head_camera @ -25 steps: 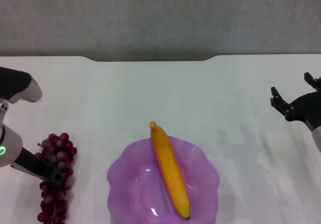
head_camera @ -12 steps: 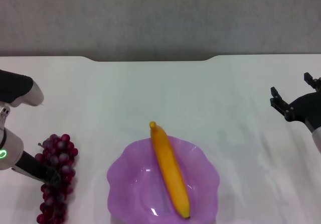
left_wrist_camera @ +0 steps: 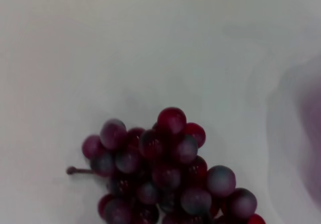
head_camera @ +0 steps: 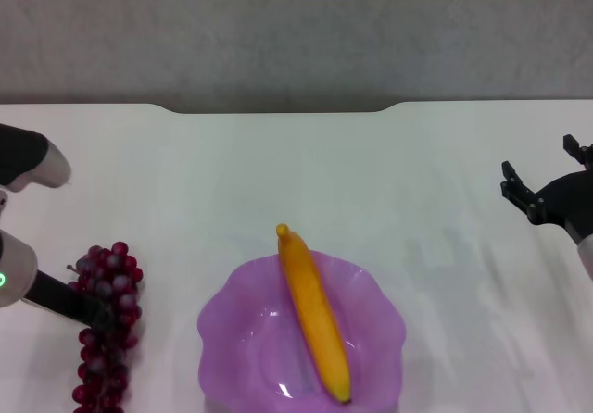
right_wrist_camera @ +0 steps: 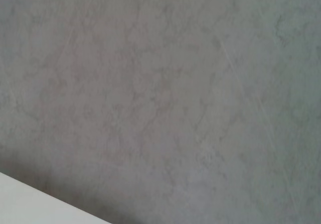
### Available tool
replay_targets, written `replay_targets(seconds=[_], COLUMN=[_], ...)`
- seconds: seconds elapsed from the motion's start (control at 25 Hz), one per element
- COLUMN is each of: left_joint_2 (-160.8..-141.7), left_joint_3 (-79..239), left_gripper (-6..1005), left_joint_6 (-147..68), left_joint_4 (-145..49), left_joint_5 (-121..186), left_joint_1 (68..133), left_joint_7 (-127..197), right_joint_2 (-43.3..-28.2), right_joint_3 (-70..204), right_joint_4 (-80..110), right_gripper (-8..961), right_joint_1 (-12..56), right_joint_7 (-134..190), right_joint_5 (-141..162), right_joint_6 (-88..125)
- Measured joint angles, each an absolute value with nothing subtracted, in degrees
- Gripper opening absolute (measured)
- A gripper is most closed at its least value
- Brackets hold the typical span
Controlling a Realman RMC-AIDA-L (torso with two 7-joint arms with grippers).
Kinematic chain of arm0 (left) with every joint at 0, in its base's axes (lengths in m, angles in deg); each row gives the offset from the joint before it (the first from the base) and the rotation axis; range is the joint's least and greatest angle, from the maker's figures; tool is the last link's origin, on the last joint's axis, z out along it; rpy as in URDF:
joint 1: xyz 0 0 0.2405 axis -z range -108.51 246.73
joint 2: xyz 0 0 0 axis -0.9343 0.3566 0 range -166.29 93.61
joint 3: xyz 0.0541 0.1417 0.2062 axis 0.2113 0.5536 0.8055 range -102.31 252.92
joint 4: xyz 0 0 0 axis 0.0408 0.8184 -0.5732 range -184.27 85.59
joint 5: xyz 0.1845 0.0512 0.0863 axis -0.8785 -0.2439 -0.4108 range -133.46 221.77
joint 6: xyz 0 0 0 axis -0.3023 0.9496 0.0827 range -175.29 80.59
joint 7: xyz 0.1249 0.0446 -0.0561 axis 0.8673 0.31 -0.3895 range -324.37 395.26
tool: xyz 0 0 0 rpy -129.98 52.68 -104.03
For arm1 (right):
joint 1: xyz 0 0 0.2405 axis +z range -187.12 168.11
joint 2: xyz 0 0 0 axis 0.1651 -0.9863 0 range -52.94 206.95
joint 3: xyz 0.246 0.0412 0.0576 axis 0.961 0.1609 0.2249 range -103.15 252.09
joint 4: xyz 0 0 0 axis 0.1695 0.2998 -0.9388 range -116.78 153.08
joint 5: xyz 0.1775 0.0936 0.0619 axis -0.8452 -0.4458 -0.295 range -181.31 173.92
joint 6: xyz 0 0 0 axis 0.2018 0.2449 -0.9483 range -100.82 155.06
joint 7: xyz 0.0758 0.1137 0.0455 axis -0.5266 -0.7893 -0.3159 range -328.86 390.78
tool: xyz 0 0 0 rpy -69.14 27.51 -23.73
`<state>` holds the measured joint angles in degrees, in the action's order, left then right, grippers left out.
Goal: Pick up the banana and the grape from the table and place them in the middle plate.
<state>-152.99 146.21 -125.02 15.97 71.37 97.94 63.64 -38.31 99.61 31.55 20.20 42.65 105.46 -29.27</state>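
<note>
The banana [head_camera: 314,313] lies across the purple middle plate [head_camera: 375,339], its far tip over the plate's far rim. The grape [head_camera: 109,325] is at the near left of the white table [head_camera: 306,172]. My left gripper [head_camera: 100,313] reaches into the middle of the bunch and is shut on it. The left wrist view shows the grape [left_wrist_camera: 165,174] close up with its brown stem and the plate's edge [left_wrist_camera: 301,123] beside it. My right gripper [head_camera: 543,170] is open and empty above the table's right edge, far from the plate.
The table's far edge has a curved notch [head_camera: 278,109] with a grey wall behind it. The right wrist view shows only that grey wall [right_wrist_camera: 160,93] and a corner of the table [right_wrist_camera: 30,206].
My left arm has barely moved, and the grape bunch still lies in the same place on the table. The right arm, banana and plate have not moved.
</note>
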Motion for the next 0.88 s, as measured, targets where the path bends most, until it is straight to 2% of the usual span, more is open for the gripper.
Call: replay_targets(seconds=[0.36,0.88], left_joint_2=[-153.02,-153.05], left_joint_3=[146.7,145.1], left_gripper=[170,164], left_joint_6=[-123.0,-117.7], left_joint_4=[19.9,33.6], left_joint_5=[74.4,94.7], left_joint_1=[94.7,85.3], left_joint_7=[64.3,73.9], right_joint_2=[-38.31,-38.2], right_joint_3=[99.6,99.8], right_joint_4=[31.3,31.3], right_gripper=[892,892], right_joint_1=[20.0,19.6], right_joint_7=[42.7,42.7], right_joint_5=[105.5,105.4], right_joint_6=[-29.5,-29.8])
